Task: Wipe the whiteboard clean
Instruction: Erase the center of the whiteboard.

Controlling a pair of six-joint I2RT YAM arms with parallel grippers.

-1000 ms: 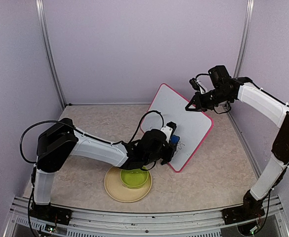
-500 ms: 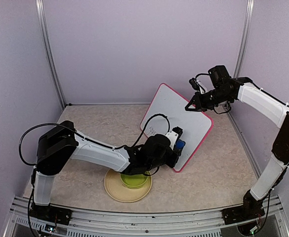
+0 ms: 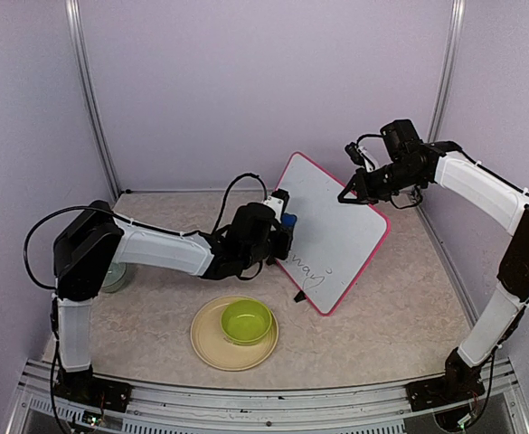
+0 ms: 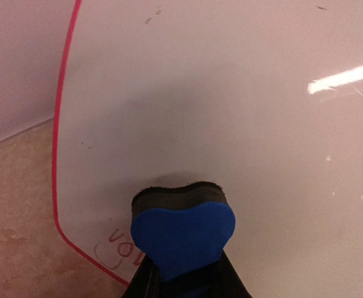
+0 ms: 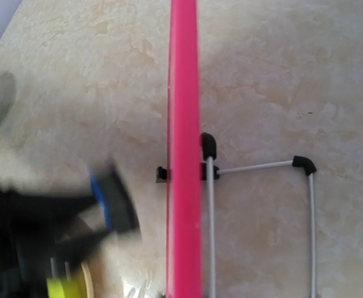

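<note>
The whiteboard is propped, tilted back, on a wire stand toward the right rear corner of the worktop. Dark handwriting near its lower edge is not yet wiped. A blue eraser is clamped in the left end effector and is held at the board's left edge, just above the writing. The right end effector is placed at the board's top edge; whether it is closed on the frame cannot be told. If that edge is not firmly held, the board may be tipped back or slid by eraser pressure. The writing may be missed if the stroke is not carried low enough, and the green bowl on the plate near the front edge may be struck by the lowered left arm.
</note>
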